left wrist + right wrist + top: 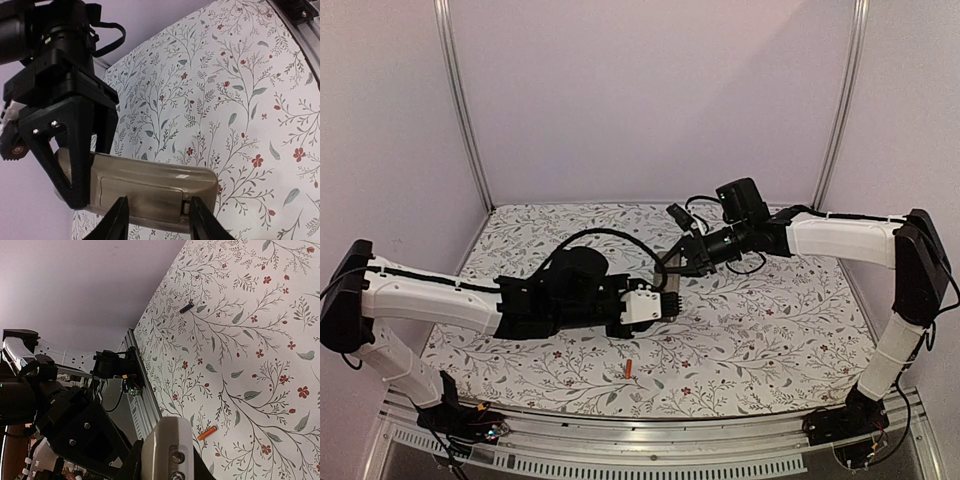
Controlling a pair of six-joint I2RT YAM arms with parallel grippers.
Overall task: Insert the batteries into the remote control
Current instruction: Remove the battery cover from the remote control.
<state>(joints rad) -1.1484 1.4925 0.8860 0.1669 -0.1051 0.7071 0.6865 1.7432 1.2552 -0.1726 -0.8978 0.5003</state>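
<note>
My right gripper (167, 461) is shut on one end of the remote control (167, 445) and holds it above the table. In the left wrist view the remote control (150, 175) shows its grey-beige back with the cover on. My left gripper (157, 200) stands partly open in front of that back. One fingertip (121, 210) lies over the cover and the other is by the latch end. Both grippers meet mid-table in the top view, left gripper (658, 303), right gripper (680, 266). The orange-red battery (630, 370) (206, 433) lies on the cloth. The dark battery (186, 307) lies further off.
A floral cloth (770, 340) covers the table. A metal rail (650, 462) runs along the near edge with the arm bases on it. Purple walls and two upright poles (460, 100) close off the back and sides.
</note>
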